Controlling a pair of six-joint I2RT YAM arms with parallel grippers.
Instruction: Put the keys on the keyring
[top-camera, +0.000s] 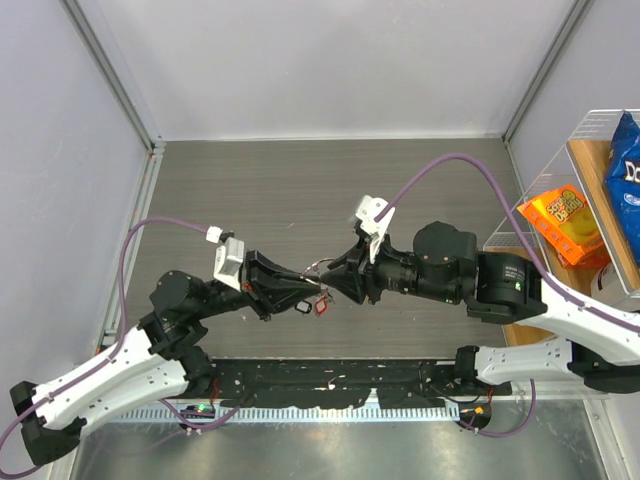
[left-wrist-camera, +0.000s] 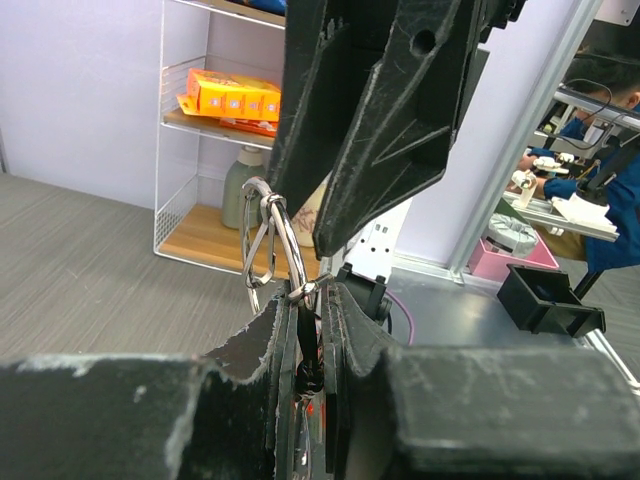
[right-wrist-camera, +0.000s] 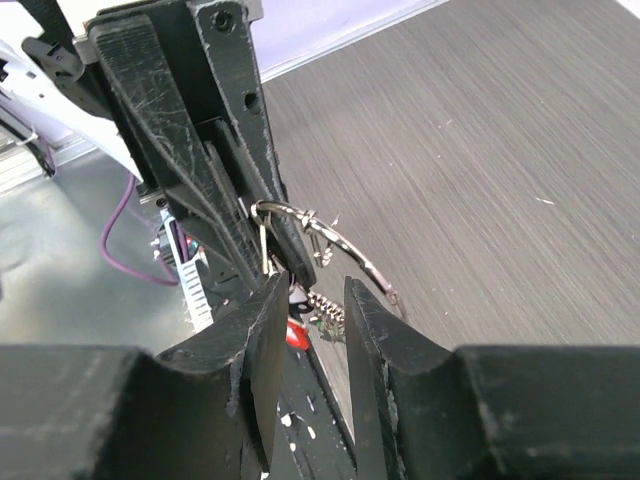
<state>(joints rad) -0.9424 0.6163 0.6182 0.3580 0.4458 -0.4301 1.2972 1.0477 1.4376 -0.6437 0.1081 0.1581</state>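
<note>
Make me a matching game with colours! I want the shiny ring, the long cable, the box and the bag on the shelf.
Things:
1. keyring
2. cable
3. box
4. bag

Colours:
a. blue
b. silver
c. orange
d. purple

Right pairs: 1-b, 2-d, 3-c, 4-a.

Grey wood-grain table (top-camera: 300, 190), pale lilac walls (top-camera: 330, 60), clear snack shelf (top-camera: 585, 165) at right.
</note>
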